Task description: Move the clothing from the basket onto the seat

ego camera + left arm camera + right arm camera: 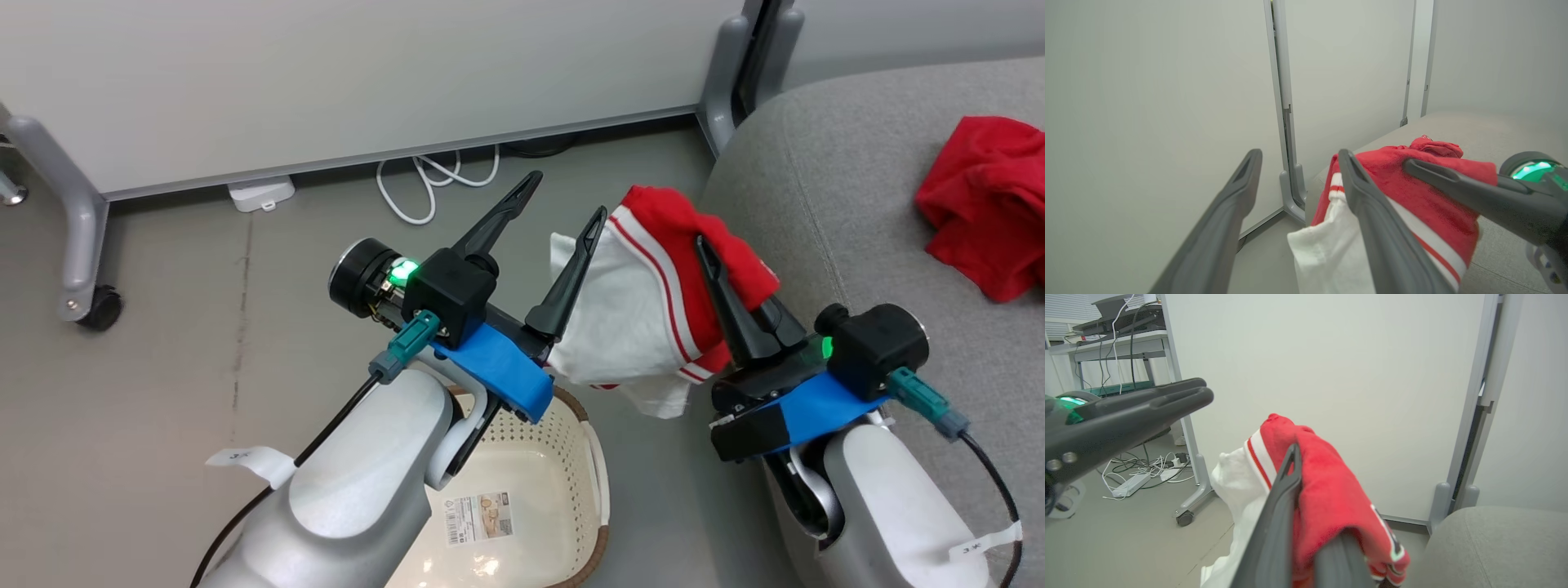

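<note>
Two claws are involved: the left claw (567, 196) is spread and empty, one finger (571, 278) just beside the striped garment (645, 302), which is pinched by the right claw (722, 286) and hung at the edge of the seat (824, 163). If released here, it would likely be dropped on the floor (204, 286) by the basket (571, 441) below; its loose hem could be snagged by the left finger. A red garment (988, 204) is laid on the seat, right of the right claw.

Left gripper (567, 196), frame centre, holds its jaws spread wide; right gripper (707, 251), lower right, is clamped on the garment (637, 302).
</note>
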`<state>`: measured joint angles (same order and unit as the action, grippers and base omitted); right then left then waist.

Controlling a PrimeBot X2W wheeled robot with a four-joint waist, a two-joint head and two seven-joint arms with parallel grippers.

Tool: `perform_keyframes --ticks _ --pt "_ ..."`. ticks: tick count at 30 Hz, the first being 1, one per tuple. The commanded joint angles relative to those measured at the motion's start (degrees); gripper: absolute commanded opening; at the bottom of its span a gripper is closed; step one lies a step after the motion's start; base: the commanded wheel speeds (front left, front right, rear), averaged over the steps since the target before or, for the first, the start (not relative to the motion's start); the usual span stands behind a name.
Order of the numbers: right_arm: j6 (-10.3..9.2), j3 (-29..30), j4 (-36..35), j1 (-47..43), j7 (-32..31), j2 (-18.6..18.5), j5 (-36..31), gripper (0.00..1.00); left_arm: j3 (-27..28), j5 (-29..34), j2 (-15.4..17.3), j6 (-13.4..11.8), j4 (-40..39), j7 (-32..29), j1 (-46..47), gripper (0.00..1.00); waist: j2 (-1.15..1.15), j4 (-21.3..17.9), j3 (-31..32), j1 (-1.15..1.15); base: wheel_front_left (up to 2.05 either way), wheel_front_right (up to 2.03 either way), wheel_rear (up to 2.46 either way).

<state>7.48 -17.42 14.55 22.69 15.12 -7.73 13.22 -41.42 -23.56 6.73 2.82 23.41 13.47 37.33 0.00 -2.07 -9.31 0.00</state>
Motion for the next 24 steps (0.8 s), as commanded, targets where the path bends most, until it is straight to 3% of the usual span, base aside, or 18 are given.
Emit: perform_keyframes --ticks 1,16,24 --pt "0.03 1.36 -0.8 -0.35 0.04 -0.33 -0.22 0.0 -0.1 0.4 0.26 -0.15 -0.04 0.22 1.06 1.0 0.0 -2.01 -1.76 0.0 0.0 0.0 0.0" --pt "0.03 8.52 -3.88 -1.51 0.04 0.68 -0.94 0.0 -2.97 1.91 0.49 0.75 1.49 -0.52 4.14 1.0 0.0 -13.56 -6.82 0.0 0.0 0.0 0.0" --pt "0.03 10.21 -4.55 -2.97 0.04 1.52 -1.16 0.0 -4.65 1.98 0.1 1.49 2.76 -0.8 4.96 1.0 0.0 -17.35 -7.83 0.0 0.0 0.0 0.0"
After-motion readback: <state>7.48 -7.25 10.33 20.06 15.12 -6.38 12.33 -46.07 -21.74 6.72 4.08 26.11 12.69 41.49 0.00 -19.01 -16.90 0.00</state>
